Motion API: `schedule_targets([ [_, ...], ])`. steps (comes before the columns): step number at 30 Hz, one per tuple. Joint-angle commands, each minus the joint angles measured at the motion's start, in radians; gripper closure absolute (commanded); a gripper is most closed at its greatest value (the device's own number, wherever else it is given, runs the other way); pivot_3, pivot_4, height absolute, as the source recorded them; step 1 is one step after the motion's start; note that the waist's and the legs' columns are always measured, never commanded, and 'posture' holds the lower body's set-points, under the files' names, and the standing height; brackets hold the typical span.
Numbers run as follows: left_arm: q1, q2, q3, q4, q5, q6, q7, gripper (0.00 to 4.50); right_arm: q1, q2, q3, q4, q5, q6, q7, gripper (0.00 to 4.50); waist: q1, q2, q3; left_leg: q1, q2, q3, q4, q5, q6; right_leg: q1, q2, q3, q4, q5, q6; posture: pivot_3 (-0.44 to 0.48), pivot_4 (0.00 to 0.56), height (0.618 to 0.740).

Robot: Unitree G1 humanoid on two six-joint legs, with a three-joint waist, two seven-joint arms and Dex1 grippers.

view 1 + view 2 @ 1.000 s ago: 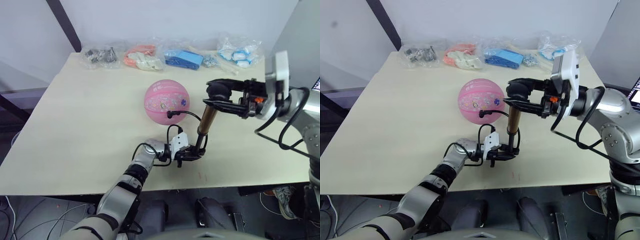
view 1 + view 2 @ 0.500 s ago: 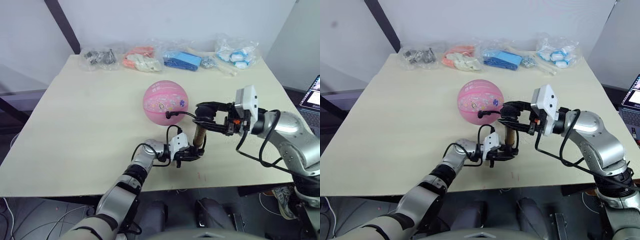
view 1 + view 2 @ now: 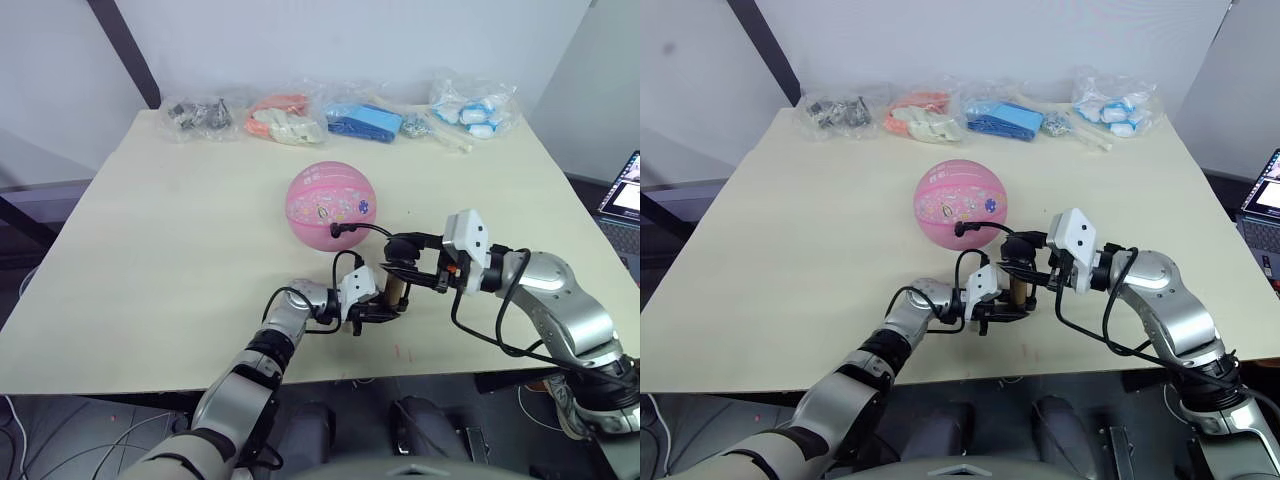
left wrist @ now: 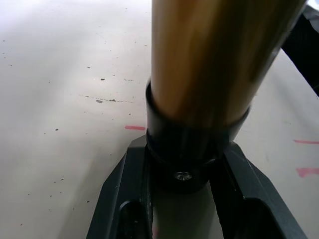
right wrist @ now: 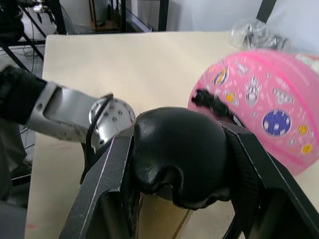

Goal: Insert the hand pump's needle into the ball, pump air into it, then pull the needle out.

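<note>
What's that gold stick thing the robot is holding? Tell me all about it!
That is the hand pump: a shiny bronze-gold metal tube standing upright on the table. The left gripper clamps its black bottom cap, the right gripper grips its black handle on top. A thin black hose curves from it to the pink ball.

Glossy bronze metal hand pump [image 4: 214, 59] barrel

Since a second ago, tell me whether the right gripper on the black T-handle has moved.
Yes. The right gripper, shut on the black T-handle, has come down toward the table, now below the pink rubber ball's top, pushing the handle into the bronze-gold hand pump.
</note>
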Motion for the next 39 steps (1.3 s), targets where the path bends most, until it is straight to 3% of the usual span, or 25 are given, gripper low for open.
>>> schedule_targets([
  [1,0.039,0.024,-0.017,0.068,0.034,0.045,0.006,3.43,0.053,-0.001,0.082,0.058,-0.04,0.02,0.036,2.56,0.0,0.0,0.0,0.0,0.0,0.0,0.0,0.0,0.0,0.0,0.0,0.0,0.0,0.0,0.0,0.0,0.15,0.74],
  [16,0.034,0.027,-0.003,0.049,0.015,0.056,-0.006,3.43,0.028,-0.007,0.03,0.027,-0.027,-0.016,0.032,2.56,-0.001,0.0,0.0,0.001,0.0,0.0,0.0,0.0,0.0,0.001,0.0,0.0,0.0,0.0,0.0,0.0,0.15,0.74],
  [17,0.033,0.027,-0.002,0.049,0.015,0.054,-0.004,2.4,0.029,-0.007,0.031,0.028,-0.03,-0.018,0.032,2.56,-0.001,0.0,0.0,0.001,0.0,0.0,0.0,0.0,0.0,0.001,0.0,0.0,0.0,0.0,0.0,0.0,0.15,0.74],
  [20,0.03,0.027,0.0,0.047,0.012,0.056,-0.001,1.25,0.03,-0.004,0.029,0.031,-0.033,-0.02,0.032,2.56,0.001,0.001,0.001,0.001,-0.001,0.0,0.001,0.0,0.0,0.002,0.0,0.0,0.0,0.0,0.0,0.0,0.15,0.74],
  [22,0.03,0.028,0.0,0.046,0.012,0.055,-0.001,0.14,0.03,-0.001,0.028,0.034,-0.038,-0.023,0.032,2.56,0.001,0.001,0.001,0.001,-0.001,-0.001,0.002,0.0,0.0,0.002,0.0,0.0,0.0,0.0,0.0,0.0,0.15,0.74],
  [39,0.058,0.066,0.019,-0.051,-0.021,0.052,-0.022,0.06,0.021,0.014,0.019,0.052,-0.049,-0.037,0.029,2.56,-0.007,0.001,0.003,0.002,0.001,-0.001,0.001,0.0,0.0,0.003,0.001,-0.001,0.0,0.0,0.0,0.0,0.15,0.74],
])
